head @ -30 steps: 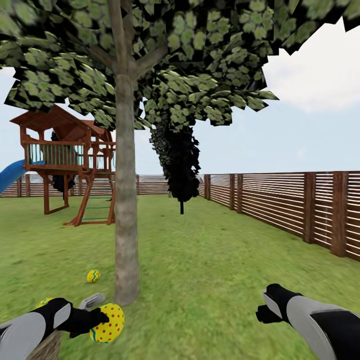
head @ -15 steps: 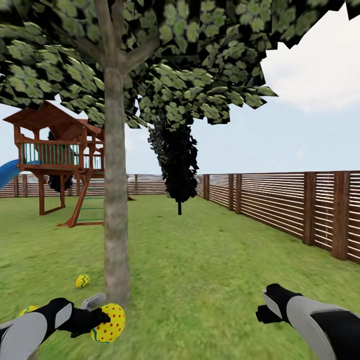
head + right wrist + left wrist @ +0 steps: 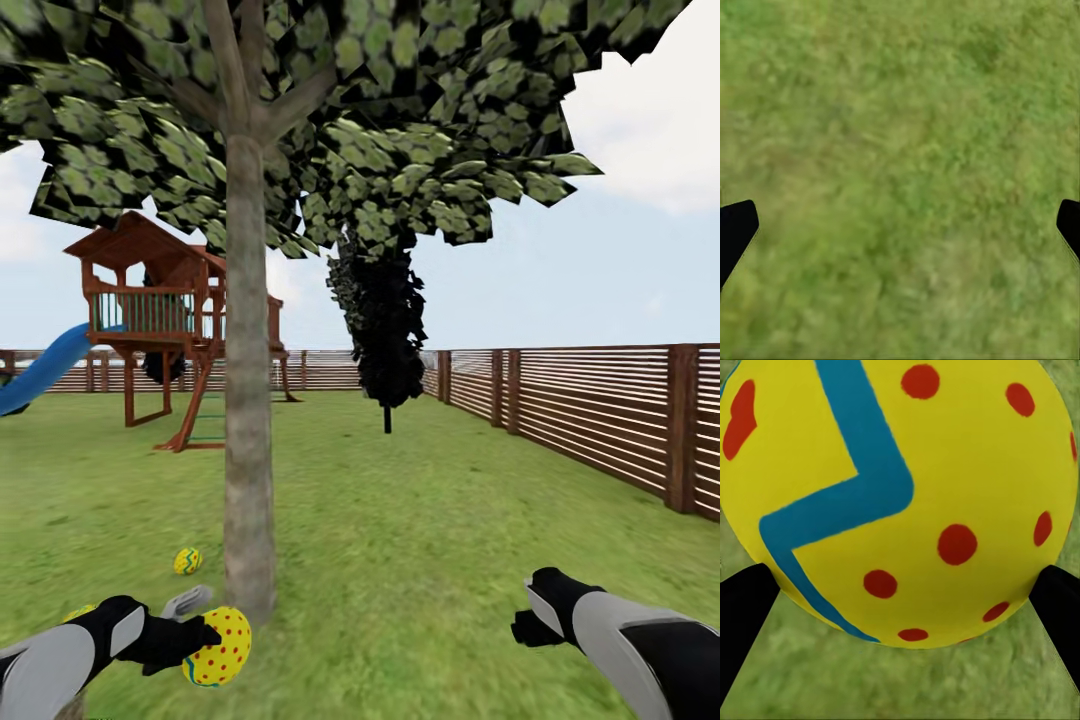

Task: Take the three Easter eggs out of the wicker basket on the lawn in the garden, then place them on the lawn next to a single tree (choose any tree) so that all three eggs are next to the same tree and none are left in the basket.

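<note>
The left gripper (image 3: pixel 205 632) is clamping a yellow egg (image 3: pixel 220 647) with red dots and a blue zigzag, beside the tree (image 3: pixel 249 440). Another egg (image 3: pixel 187 560) is lying on the lawn (image 3: pixel 420 540). The right gripper (image 3: pixel 524 627) is hanging spread, holding nothing.

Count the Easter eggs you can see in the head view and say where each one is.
3. One egg is held in the left gripper; one lies on the lawn beside the tree; one peeks out behind the left arm, partly hidden.
</note>
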